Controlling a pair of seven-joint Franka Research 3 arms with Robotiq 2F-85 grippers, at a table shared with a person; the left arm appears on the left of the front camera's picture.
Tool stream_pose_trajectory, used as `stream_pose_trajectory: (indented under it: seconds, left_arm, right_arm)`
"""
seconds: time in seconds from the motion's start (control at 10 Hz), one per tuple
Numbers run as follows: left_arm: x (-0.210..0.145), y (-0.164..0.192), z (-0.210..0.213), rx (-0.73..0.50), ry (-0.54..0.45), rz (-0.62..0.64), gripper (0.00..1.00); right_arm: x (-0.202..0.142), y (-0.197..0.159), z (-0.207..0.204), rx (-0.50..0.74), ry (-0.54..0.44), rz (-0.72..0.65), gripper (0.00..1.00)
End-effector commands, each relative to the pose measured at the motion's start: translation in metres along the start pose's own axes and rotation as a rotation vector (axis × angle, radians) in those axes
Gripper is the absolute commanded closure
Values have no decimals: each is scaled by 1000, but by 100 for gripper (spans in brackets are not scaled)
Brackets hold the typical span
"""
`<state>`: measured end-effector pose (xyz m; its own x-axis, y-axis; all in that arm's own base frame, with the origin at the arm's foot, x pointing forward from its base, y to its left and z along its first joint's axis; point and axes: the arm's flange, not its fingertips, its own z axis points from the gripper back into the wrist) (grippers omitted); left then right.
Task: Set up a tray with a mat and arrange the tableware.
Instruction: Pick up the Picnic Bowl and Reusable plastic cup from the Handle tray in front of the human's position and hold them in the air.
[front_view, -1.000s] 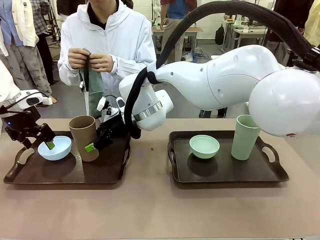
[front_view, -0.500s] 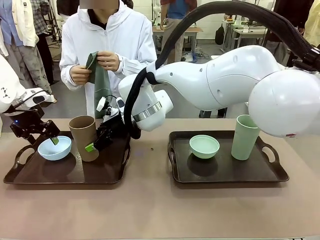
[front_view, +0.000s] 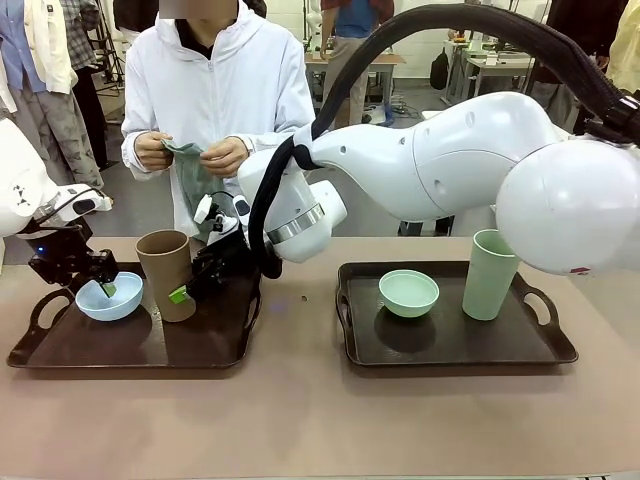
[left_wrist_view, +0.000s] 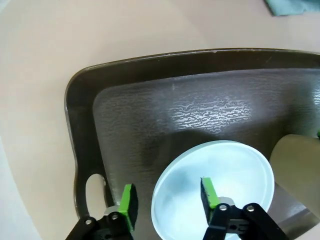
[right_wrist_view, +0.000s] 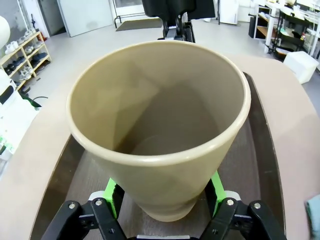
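Brown cup (right_wrist_view: 160, 125) and pale blue bowl (left_wrist_view: 225, 175) stand side by side on the dark tray (left_wrist_view: 150, 100) at the front view's left. Left claw (left_wrist_view: 168, 197) straddles the bowl's rim with its jaws apart and one pad inside; a pinch on so thin a rim could tip the bowl or let it slip. Right claw (right_wrist_view: 164, 192) flanks the cup low down, and I cannot tell whether it grips. A hold that low may let the tall cup topple onto the bowl.

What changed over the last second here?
The left hand shifted slightly and narrowed, straddling the rim of the pale blue bowl, not yet gripping. The person lowered the green cloth. The right hand stays around the brown cup; mint bowl and pale green cup unmoved.
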<state>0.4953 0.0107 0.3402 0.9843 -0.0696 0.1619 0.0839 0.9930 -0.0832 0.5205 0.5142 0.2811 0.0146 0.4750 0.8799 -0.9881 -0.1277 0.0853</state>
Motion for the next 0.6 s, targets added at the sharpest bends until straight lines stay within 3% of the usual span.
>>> stream_pose_trajectory:
  seconds: [0.0, 0.1, 0.2, 0.3, 0.4, 0.5]
  left_arm:
    - [5, 0, 0, 18, -8, 21, 100]
    - [5, -1, 0, 17, -6, 23, 79]
    - [5, -1, 1, 20, -1, 26, 89]
    - [4, -1, 2, 26, 8, 30, 100]
    - [4, -1, 3, 30, 11, 30, 100]
    - [3, -1, 4, 33, 13, 31, 100]
  right_arm:
    - [-1, -3, -3, 14, -11, 9, 100]
    - [-2, -3, -2, 17, -9, 12, 100]
    - [-2, -3, -2, 18, -8, 11, 77]
    - [-2, -3, -2, 18, -7, 9, 77]
    - [-2, -3, -2, 17, -5, 9, 100]
    - [-3, -2, -3, 16, -3, 7, 77]
